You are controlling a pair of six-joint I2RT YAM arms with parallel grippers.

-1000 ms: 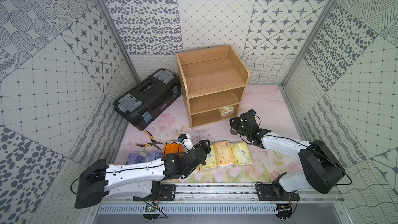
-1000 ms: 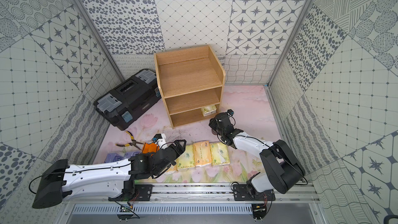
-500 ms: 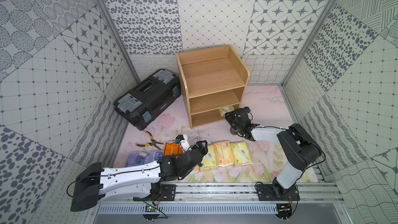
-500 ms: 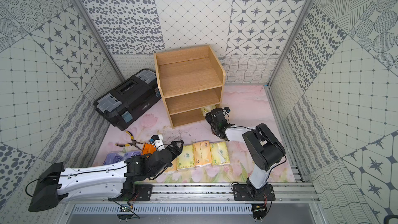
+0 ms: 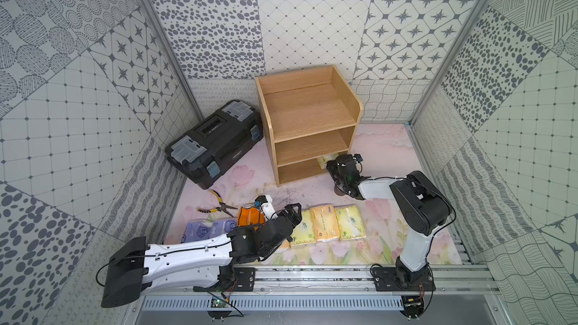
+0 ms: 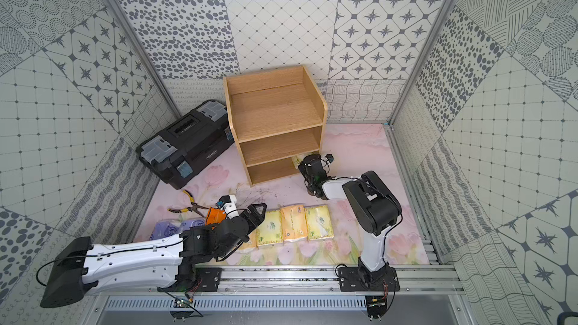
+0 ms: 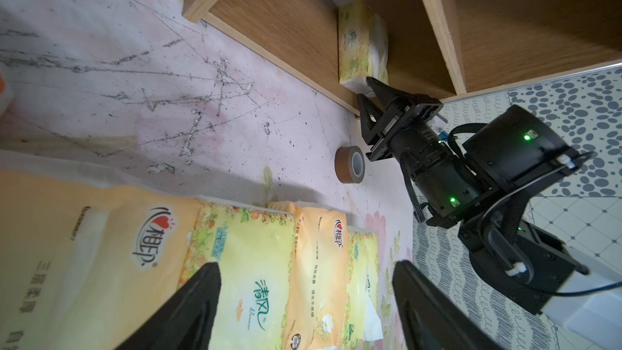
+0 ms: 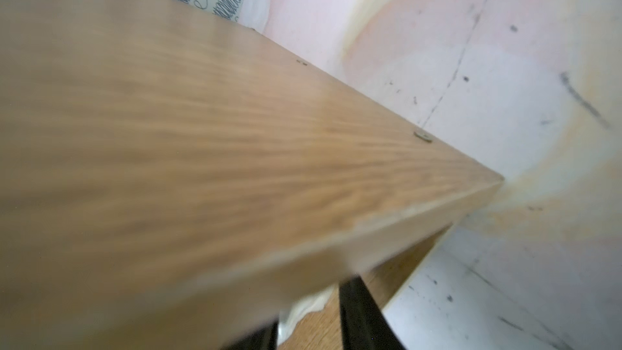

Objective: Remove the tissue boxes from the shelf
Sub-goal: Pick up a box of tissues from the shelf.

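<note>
The light wooden shelf (image 5: 308,114) (image 6: 275,110) stands at the back of the mat, its upper tiers bare. One cream tissue box (image 5: 325,160) (image 7: 360,45) lies at the right end of the bottom tier. My right gripper (image 5: 333,164) (image 7: 370,87) (image 8: 309,308) reaches into that tier, closing on the near end of this pack; white wrap shows between its fingers. Four orange and yellow-green packs (image 5: 323,223) (image 6: 292,223) lie in a row on the mat in front. My left gripper (image 5: 292,214) (image 7: 306,267) hovers open over their left end, holding nothing.
A black toolbox (image 5: 215,142) sits left of the shelf. Yellow-handled pliers (image 5: 219,204), an orange pack (image 5: 248,215) and lavender packs (image 5: 203,229) lie at the front left, partly under my left arm. A brown tape roll (image 7: 350,164) stands on the mat below my right wrist.
My right gripper has moved down into the shelf's bottom tier and its jaws have narrowed onto the pack there. The left arm has barely shifted.
</note>
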